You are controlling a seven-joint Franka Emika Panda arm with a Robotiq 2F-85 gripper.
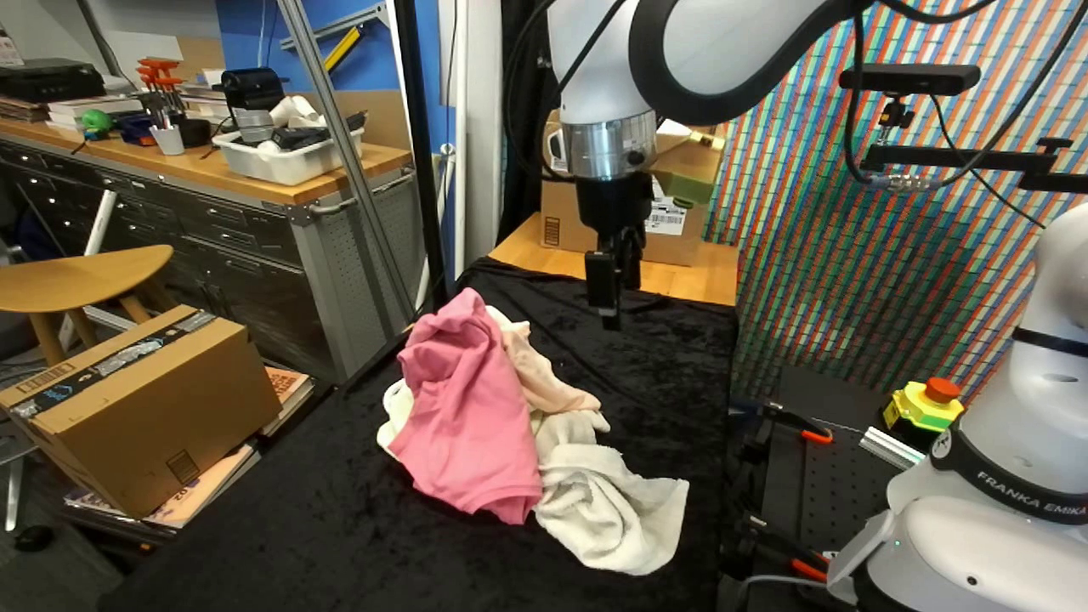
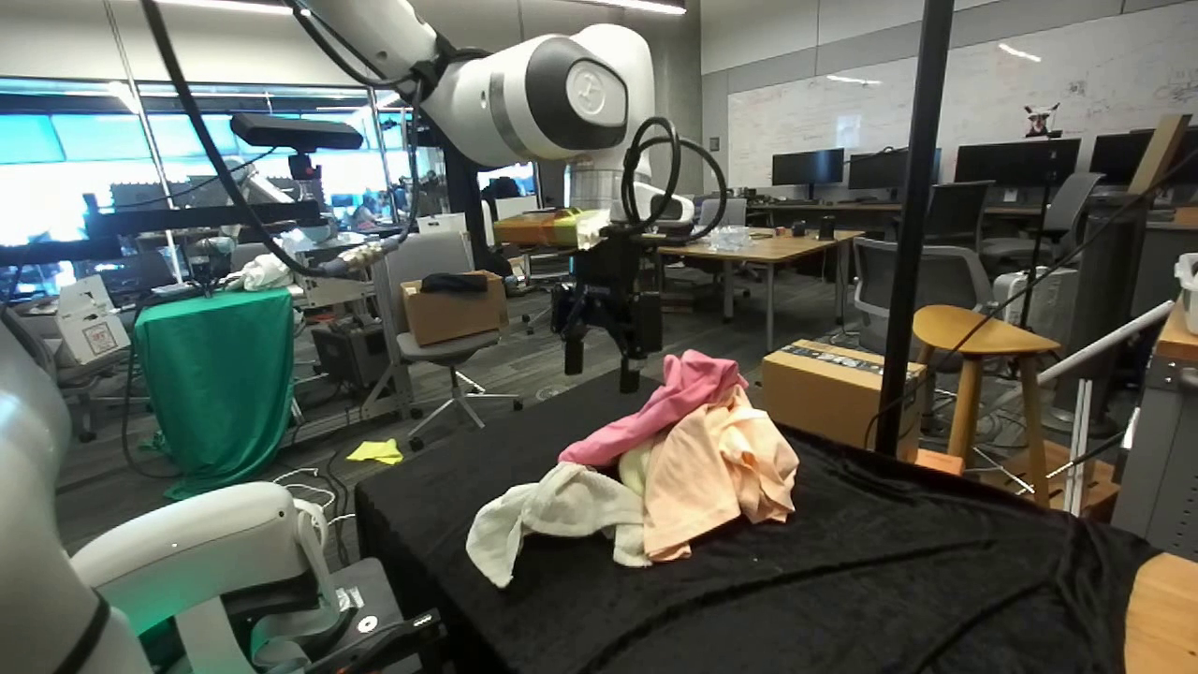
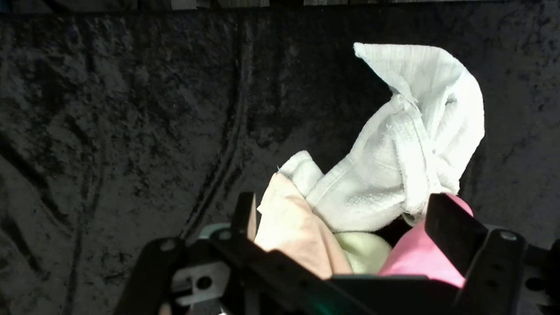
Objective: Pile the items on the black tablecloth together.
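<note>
1. The pink cloth [image 1: 476, 416]: crumpled on the black tablecloth [image 1: 340, 518], raised to a peak at one end; the cloths listed next lie with it in a single touching heap.
2. The peach cloth [image 2: 721, 477]: gathered in folds and touching the pink cloth along its side; in an exterior view it spreads below and to the right of the pink cloth.
3. The white cloth [image 3: 415, 122]: bunched, with a corner fanned outward; it touches the lower end of the pink cloth and trails away from it.
4. The pale yellow-green cloth [image 3: 363, 249]: mostly hidden, a patch showing just beside the pink cloth in the wrist view. A pale yellow edge [image 1: 398, 416] comes out from under the pink cloth in an exterior view (whether it belongs to the same piece cannot be told).
5. The tool [image 2: 602, 367]: released, its two fingers [image 3: 455, 232] standing well apart; it hangs, pointing downward, above the black tablecloth, near the pink cloth and apart from it.
6. The counter [image 1: 716, 280]: a strip of wood showing beyond the pink cloth in an exterior view; a brown cardboard box [image 1: 558, 200] stands on it, well apart from the pink cloth.
7. A taped box [image 1: 161, 416]: well to the left of the pink cloth in an exterior view.
</note>
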